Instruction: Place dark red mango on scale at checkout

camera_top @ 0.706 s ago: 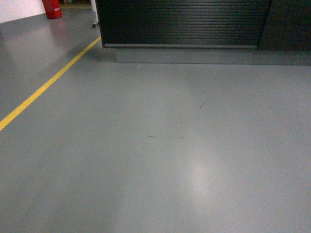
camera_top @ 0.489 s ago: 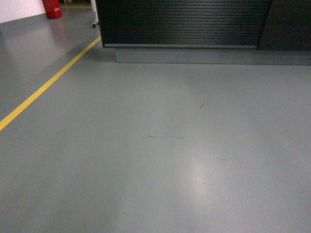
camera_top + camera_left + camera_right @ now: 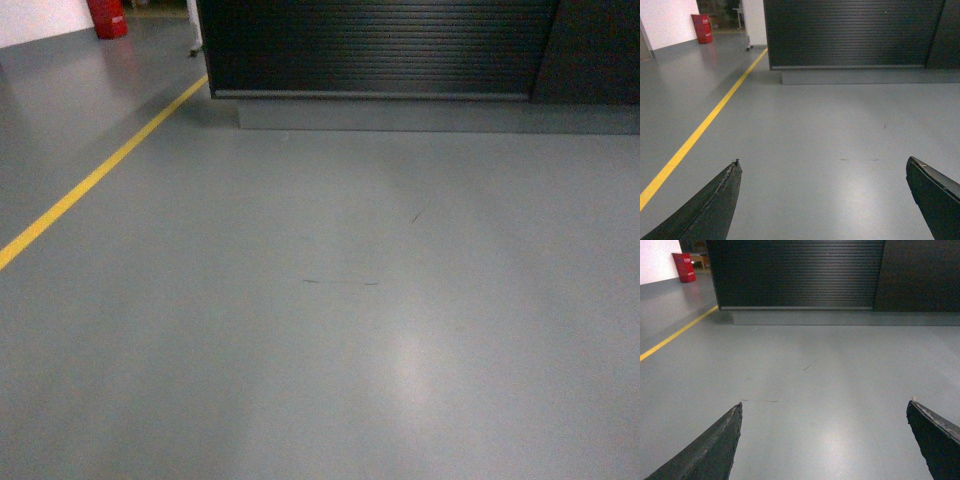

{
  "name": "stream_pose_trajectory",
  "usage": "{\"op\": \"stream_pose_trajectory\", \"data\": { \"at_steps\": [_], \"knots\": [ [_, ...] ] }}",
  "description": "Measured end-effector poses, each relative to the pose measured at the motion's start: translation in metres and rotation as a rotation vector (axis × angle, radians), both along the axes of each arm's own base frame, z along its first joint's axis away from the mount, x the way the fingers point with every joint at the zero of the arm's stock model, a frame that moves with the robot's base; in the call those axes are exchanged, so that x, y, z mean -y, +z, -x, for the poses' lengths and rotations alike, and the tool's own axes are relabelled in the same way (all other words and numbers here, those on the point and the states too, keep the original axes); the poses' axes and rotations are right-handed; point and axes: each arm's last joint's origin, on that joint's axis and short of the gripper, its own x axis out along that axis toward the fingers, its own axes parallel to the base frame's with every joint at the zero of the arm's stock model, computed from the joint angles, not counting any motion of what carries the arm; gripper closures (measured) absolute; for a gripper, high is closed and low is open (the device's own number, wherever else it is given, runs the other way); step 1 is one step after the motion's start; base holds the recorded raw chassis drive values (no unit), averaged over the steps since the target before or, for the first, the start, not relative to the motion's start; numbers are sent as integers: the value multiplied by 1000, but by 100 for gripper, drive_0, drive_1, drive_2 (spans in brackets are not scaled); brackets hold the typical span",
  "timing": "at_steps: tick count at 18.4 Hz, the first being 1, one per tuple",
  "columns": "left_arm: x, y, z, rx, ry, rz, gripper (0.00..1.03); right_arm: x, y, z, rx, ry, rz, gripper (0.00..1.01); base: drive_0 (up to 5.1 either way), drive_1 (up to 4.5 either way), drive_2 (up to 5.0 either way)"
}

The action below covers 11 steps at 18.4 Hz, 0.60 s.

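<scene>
The checkout (image 3: 380, 50) is the dark counter with a ribbed front on a grey plinth, standing across the far end of the floor; it also fills the top of the left wrist view (image 3: 850, 35) and the right wrist view (image 3: 795, 275). Its top is out of view, so the scale and the dark red mango are out of view. My left gripper (image 3: 822, 162) is open over bare grey floor, nothing between its fingers. My right gripper (image 3: 825, 405) is open likewise, also empty. Neither gripper shows in the head view.
A yellow floor line (image 3: 100, 175) runs diagonally on the left toward the counter's left corner. A red object (image 3: 107, 17) stands at the far left by a white wall. A darker smooth panel (image 3: 590, 50) adjoins the counter on the right.
</scene>
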Motion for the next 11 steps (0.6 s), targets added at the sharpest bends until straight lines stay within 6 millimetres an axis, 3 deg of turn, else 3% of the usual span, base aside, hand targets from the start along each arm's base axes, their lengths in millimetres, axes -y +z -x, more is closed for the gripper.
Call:
{"op": "stream_pose_trajectory", "data": {
  "at_steps": [3, 11],
  "knots": [
    [0, 0, 0, 0, 0, 0, 5, 0, 0, 0, 0, 0, 0, 3, 0, 71, -71],
    [0, 0, 0, 0, 0, 0, 5, 0, 0, 0, -1, 0, 0, 3, -4, 426, -435]
  ]
}}
